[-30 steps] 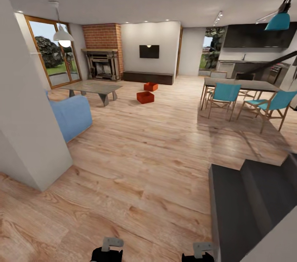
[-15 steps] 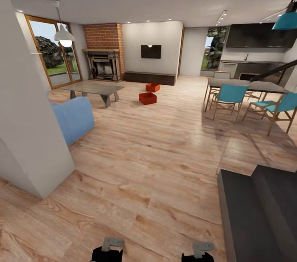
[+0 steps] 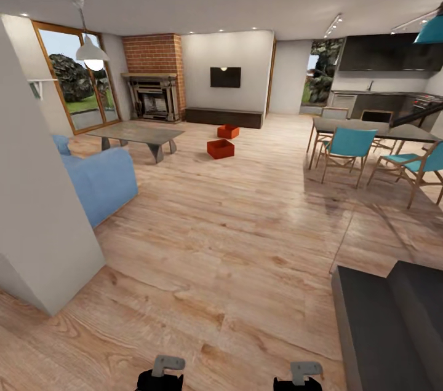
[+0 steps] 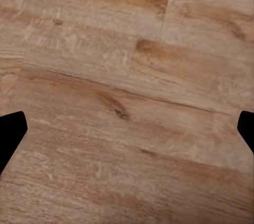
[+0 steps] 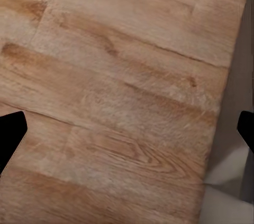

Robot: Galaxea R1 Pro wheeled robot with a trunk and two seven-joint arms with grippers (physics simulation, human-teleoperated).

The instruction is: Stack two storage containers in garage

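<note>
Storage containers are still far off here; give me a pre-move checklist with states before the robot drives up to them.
1. Both storage containers in sight: near one, far one, on the wood floor: ok.
2. Containers apart, not stacked: ok.
3. Straight path over the floor free: ok.
4. Left gripper open, empty: ok.
5. Right gripper open, empty: ok.
6. Clearance from dark steps beside the right arm: cannot tell.

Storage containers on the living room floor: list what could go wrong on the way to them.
The coffee table stands close left of the near container, so the base could clip it. The far container sits just behind the near one and might get nudged. The dining chairs narrow the right side.
</note>
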